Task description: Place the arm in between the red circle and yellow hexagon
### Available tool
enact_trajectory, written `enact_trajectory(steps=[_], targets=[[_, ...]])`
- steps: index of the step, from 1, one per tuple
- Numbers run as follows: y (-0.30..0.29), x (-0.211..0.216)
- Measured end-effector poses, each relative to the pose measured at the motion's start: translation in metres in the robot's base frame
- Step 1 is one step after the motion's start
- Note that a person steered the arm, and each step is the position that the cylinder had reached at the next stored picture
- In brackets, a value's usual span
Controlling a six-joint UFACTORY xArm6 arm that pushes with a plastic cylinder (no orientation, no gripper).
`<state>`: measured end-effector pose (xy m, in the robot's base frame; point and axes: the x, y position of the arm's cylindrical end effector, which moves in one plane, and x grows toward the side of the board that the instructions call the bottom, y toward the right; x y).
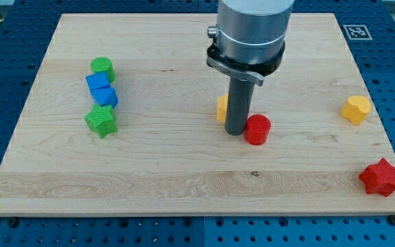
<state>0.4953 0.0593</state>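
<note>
The red circle [257, 129] lies on the wooden board [184, 171] right of centre. The yellow hexagon [221, 108] sits just to its upper left, mostly hidden behind my rod. My tip [236, 132] rests on the board between the two, touching or nearly touching the red circle's left side, with the yellow hexagon just behind it on the left.
A green circle [103, 68], two blue blocks [97, 82] [105, 96] and a green star [101, 121] form a column at the view's left. A yellow block [356, 109] lies at the right. A red star [380, 177] lies at the lower right.
</note>
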Motion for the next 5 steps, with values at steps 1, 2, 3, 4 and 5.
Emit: enact_trajectory(steps=[1, 2, 3, 4, 5], targets=[[0.012, 0.000], [0.017, 0.000], [0.023, 0.006], [0.024, 0.014], [0.024, 0.021]])
